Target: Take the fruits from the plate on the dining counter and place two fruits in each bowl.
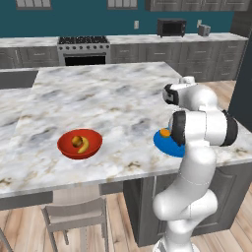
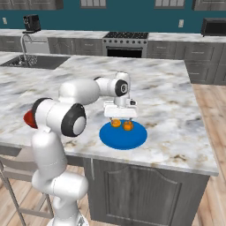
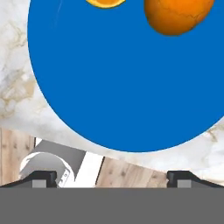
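A flat blue plate [image 2: 124, 137] [image 3: 118, 87] [image 1: 163, 144] lies near the front edge of the marble dining counter [image 1: 108, 98]. Two round orange fruits [image 2: 115, 123] [image 2: 128, 126] rest on its far part. In the hand view they sit at the top edge [image 3: 105, 3] [image 3: 177, 17]. My gripper [image 2: 122, 119] [image 3: 111, 177] hangs open above the plate's near edge, short of these fruits, pointing down, with nothing between its fingers. To the left, a red bowl [image 1: 79, 143] holds a yellow banana [image 1: 84, 145] and a brownish-orange fruit [image 1: 76, 141]. My arm hides part of the plate in the left base view.
A stool [image 1: 75, 211] stands under the counter's front edge below the red bowl. A sink [image 2: 31, 61] is set into the counter's far left. The stove [image 1: 83, 49] and a microwave [image 1: 171, 26] line the back wall. Wooden floor lies beyond the counter's right end.
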